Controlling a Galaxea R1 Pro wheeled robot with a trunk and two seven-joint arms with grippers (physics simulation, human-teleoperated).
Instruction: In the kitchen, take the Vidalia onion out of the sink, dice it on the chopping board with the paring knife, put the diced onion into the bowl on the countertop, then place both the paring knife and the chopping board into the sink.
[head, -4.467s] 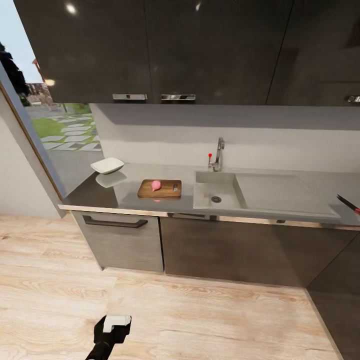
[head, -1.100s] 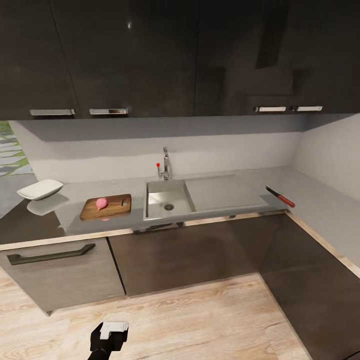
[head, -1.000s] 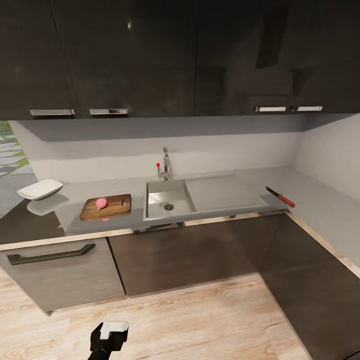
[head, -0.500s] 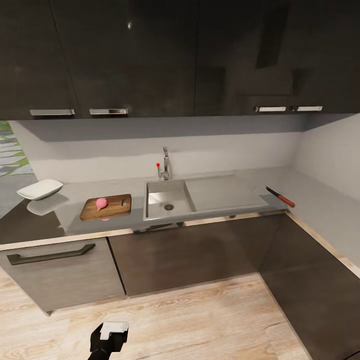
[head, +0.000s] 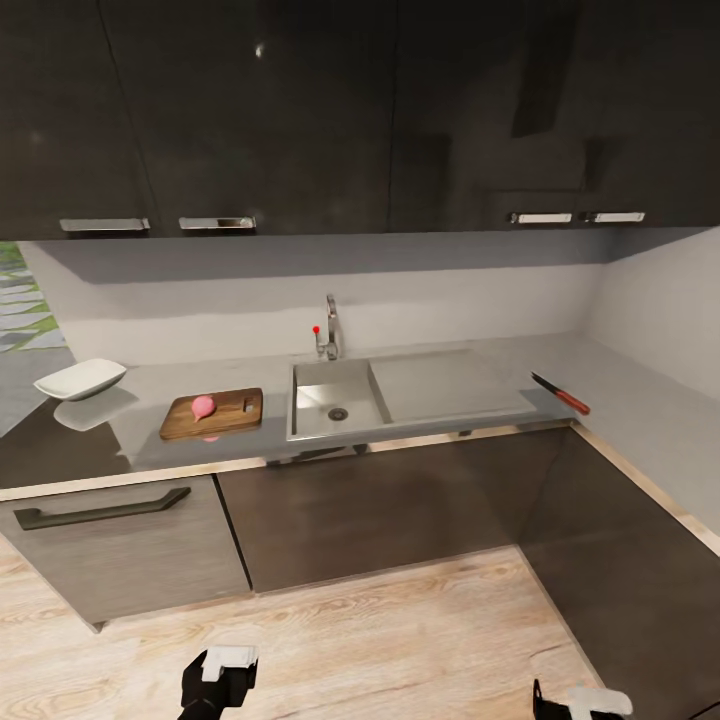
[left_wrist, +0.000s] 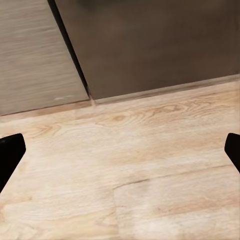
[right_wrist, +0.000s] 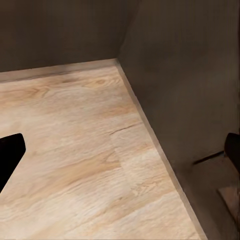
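Observation:
The pinkish Vidalia onion (head: 203, 405) rests on the brown chopping board (head: 225, 417), which lies on the grey countertop (head: 140, 440) left of the sink (head: 318, 385). A white bowl (head: 80, 379) stands further left. Right of the drainboard lies the paring knife (head: 558, 392), dark blade and red band showing. My left gripper (head: 222, 668) hangs low over the floor, far below the counter. In the left wrist view, the left gripper (left_wrist: 120, 150) is open over floorboards. My right gripper (head: 585, 702) peeks in at the lower right, and the right wrist view shows the right gripper (right_wrist: 120, 150) open too.
A chrome tap (head: 328, 338) with a red knob stands behind the basin. The counter turns a corner at the right, with dark cabinet fronts (head: 400, 510) below and dark wall cupboards above. A grey drawer front with a dark handle (head: 100, 508) is at the left. Wood floor lies in front.
Since the oldest frame the camera has swung right, bringing the knife and counter corner into view. In the last half second my right gripper has risen into the lower right of the head view.

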